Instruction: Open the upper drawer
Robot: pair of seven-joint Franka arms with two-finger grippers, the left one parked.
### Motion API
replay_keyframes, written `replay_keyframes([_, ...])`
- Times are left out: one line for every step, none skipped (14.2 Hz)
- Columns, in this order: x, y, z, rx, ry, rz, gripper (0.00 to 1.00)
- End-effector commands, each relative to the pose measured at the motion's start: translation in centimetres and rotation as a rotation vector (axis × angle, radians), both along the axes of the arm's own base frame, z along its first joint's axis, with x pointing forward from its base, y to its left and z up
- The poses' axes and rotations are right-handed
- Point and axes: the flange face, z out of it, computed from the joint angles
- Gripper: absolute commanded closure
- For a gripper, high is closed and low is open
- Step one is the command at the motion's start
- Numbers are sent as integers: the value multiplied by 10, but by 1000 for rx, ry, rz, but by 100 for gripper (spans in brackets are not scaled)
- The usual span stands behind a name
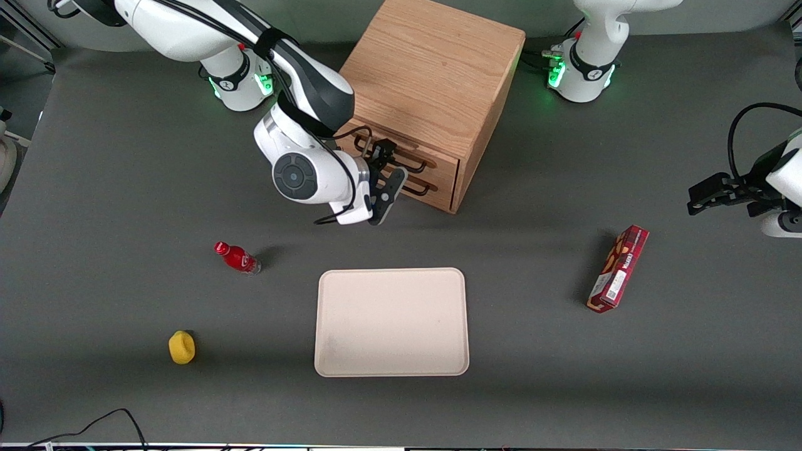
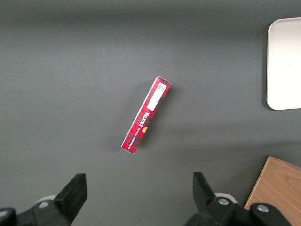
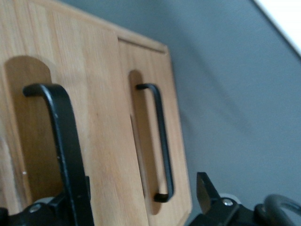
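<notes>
The oak cabinet (image 1: 432, 75) stands at the back of the table. Its upper drawer (image 1: 401, 147) looks closed; its black bar handle (image 1: 413, 164) shows close up in the right wrist view (image 3: 63, 141). The lower drawer (image 1: 432, 191) has a matching handle (image 3: 160, 141). My right gripper (image 1: 390, 168) is right in front of the drawer fronts and open wide (image 3: 136, 197). One finger (image 1: 383, 150) is at the upper handle; I cannot tell whether it touches. The other finger (image 3: 204, 190) is past the lower drawer's edge. The lower handle lies between the jaws.
A beige tray (image 1: 391, 322) lies nearer the front camera than the cabinet. A red bottle (image 1: 238, 257) and a yellow object (image 1: 182, 347) lie toward the working arm's end. A red box (image 1: 618, 268) lies toward the parked arm's end, also in the left wrist view (image 2: 146, 115).
</notes>
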Motion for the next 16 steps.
replay_keyframes([54, -18, -1, -1, -48, -22, 0])
replay_keyframes([67, -24, 4, 1, -61, -33, 0])
replay_keyframes([80, -33, 4, -2, -64, -50, 0])
replay_keyframes([93, -44, 4, 2, -75, -45, 0])
replay_keyframes([103, -54, 4, 16, -94, -6, 0])
replay_keyframes([113, -65, 5, 26, -116, 26, 0])
replay_keyframes([120, -76, 4, 23, -122, 46, 0])
replay_keyframes([126, -83, 4, 23, -128, 61, 0])
replay_keyframes([133, -92, 7, 23, -144, 70, 0])
replay_keyframes([142, -102, 8, 19, -152, 76, 0])
replay_keyframes([151, -111, 13, 21, -163, 80, 0])
replay_keyframes([160, -118, 22, 25, -174, 77, 0])
replay_keyframes([168, -123, 33, 31, -182, 72, 0])
replay_keyframes([177, -134, 53, 45, -209, 50, 0])
replay_keyframes([182, -140, 64, 48, -229, 29, 0])
replay_keyframes([190, -149, 97, 65, -295, 4, 0])
